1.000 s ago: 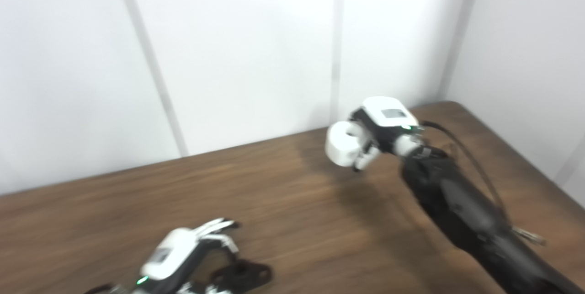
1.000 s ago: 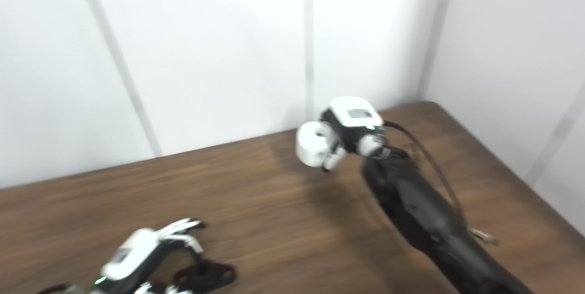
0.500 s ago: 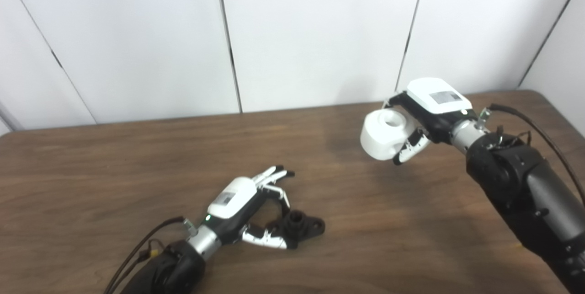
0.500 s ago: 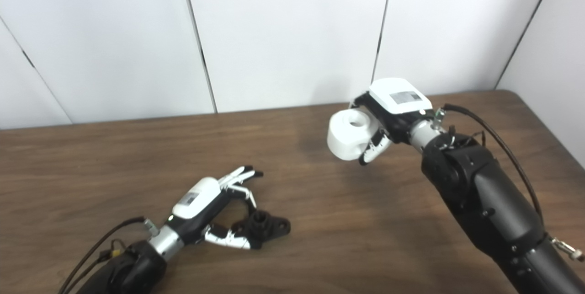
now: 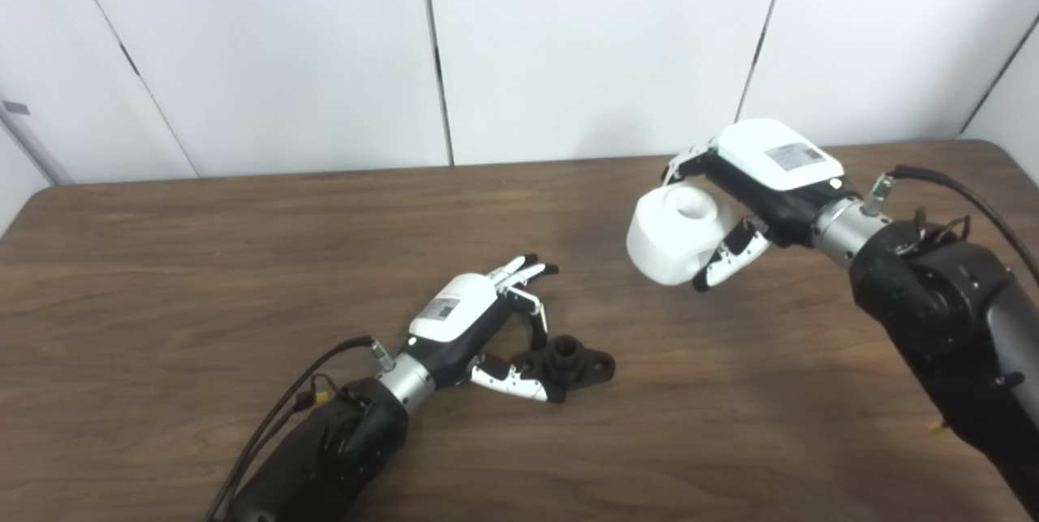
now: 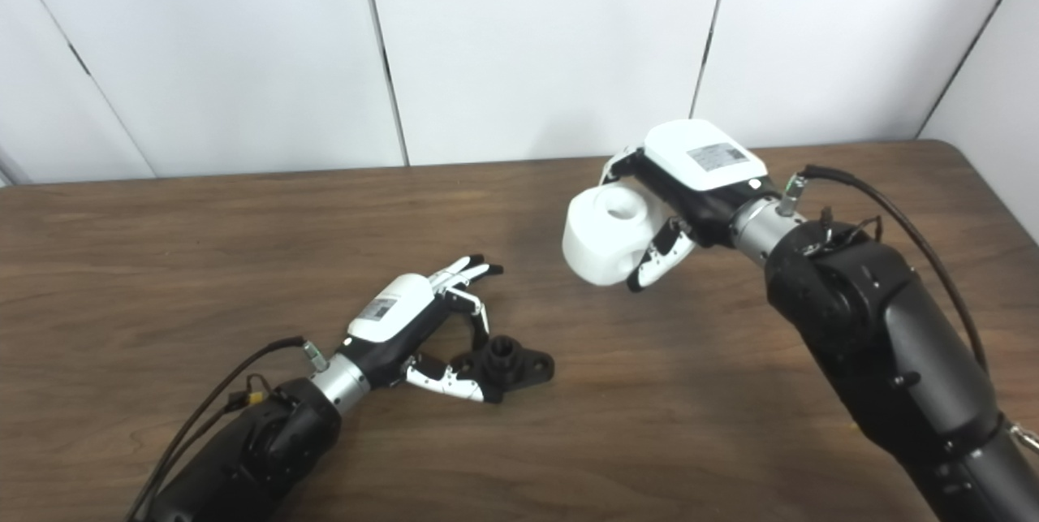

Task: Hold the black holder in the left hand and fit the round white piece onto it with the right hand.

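Right hand (image 5: 767,181) still grips white piece (image 5: 674,235); left hand (image 5: 471,327), open, seemingly now touching holder (image 5: 572,361).

Two robot hands are working over one wooden table (image 5: 162,262): the left hand (image 5: 471,323) and the right hand (image 5: 763,177). One black holder (image 5: 572,361) is lying on it, and one round white piece (image 5: 670,234) is showing.

right hand (image 5: 751,181) gripping round white piece (image 5: 678,234); left hand (image 5: 479,327) beside black holder (image 5: 572,361)
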Motion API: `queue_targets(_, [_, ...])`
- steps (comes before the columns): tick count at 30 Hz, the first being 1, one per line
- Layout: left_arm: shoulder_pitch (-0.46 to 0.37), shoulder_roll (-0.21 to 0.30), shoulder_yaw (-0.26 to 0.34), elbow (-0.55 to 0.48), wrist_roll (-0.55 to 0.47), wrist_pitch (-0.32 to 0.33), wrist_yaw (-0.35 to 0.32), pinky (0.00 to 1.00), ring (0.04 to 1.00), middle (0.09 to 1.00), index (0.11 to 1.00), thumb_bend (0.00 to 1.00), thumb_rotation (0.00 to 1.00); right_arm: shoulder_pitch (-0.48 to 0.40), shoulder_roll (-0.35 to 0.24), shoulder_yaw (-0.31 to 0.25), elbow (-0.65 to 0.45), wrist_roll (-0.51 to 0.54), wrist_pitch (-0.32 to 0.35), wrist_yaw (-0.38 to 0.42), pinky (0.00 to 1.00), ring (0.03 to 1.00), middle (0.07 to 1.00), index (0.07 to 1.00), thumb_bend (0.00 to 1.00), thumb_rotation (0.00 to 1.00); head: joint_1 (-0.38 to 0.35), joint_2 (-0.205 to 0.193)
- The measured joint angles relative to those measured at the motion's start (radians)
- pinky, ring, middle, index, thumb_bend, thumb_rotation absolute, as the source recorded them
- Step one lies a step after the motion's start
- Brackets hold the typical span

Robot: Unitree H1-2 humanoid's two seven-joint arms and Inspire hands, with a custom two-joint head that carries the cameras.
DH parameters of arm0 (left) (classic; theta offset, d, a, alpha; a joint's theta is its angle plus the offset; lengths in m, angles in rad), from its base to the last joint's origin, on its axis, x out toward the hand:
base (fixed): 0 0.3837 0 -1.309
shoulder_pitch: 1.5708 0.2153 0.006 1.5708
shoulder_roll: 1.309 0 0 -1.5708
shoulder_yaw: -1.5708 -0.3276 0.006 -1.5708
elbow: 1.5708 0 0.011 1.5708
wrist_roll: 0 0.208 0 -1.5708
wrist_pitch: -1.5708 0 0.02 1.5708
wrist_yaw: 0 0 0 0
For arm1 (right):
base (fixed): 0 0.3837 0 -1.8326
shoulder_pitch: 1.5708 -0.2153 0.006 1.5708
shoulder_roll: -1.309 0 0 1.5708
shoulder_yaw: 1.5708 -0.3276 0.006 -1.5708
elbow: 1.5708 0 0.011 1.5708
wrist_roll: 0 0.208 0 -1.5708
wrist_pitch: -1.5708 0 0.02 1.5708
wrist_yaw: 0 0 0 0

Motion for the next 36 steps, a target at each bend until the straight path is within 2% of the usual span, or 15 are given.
queue_targets(11, [-0.004,-0.004,-0.012,-0.005,0.0,0.014,0.0,0.94,1.0,0.943,0.487,0.52,0.07,0.0,0.076,0.009,-0.034,0.019,-0.009,0.03,0.78,0.817,0.758,0.48,0.52,0.14,0.012,0.012])
queue_targets(17, [-0.003,-0.005,-0.015,-0.011,0.001,0.025,0.0,0.95,1.0,0.942,0.487,0.52,0.07,0.0,0.099,0.034,-0.035,0.018,-0.014,0.039,0.77,0.806,0.752,0.479,0.52,0.14,0.015,0.018])
queue_targets(23, [-0.002,-0.005,-0.023,-0.023,0.002,0.048,0.0,0.95,1.0,0.942,0.487,0.52,0.07,0.0,0.107,0.058,-0.035,0.016,-0.044,0.042,0.76,0.808,0.746,0.479,0.52,0.15,0.017,0.026])
queue_targets(36, [-0.001,-0.005,-0.026,-0.029,0.002,0.055,0.0,0.94,1.0,0.94,0.487,0.52,0.07,-0.002,0.138,0.09,-0.034,-0.019,-0.044,0.106,0.8,0.826,0.752,0.481,0.53,0.14,0.02,0.038])
